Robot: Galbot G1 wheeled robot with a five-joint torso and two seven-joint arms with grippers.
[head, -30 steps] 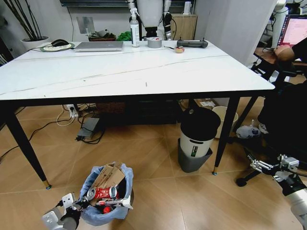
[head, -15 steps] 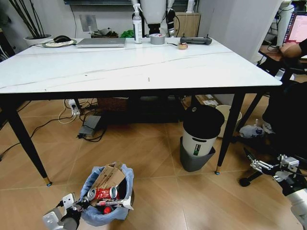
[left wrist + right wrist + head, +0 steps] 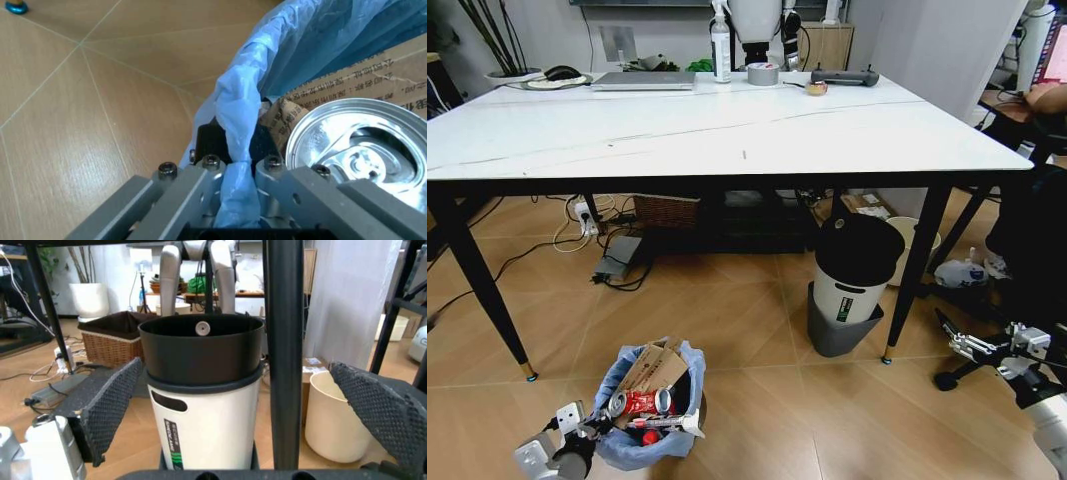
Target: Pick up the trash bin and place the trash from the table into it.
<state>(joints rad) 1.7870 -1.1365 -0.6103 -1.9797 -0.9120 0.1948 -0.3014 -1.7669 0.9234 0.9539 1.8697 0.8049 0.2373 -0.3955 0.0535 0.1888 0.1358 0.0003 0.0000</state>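
Blue bag rim (image 3: 235, 150) between left end effector (image 3: 233, 175) fingers.

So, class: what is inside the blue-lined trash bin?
Inside the trash bin: torn brown cardboard, a red-and-silver can, a white packet. Something red shows beneath the packet. The left gripper fingers pinch its rim.

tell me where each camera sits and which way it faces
Head: high up, looking down at the table and floor; both end effectors at the bottom corners.
Left wrist: on the left end effector, shut on the bin rim.
Right wrist: low, facing the white cylinder between open fingers.
Shared: head and left wrist show the bin.
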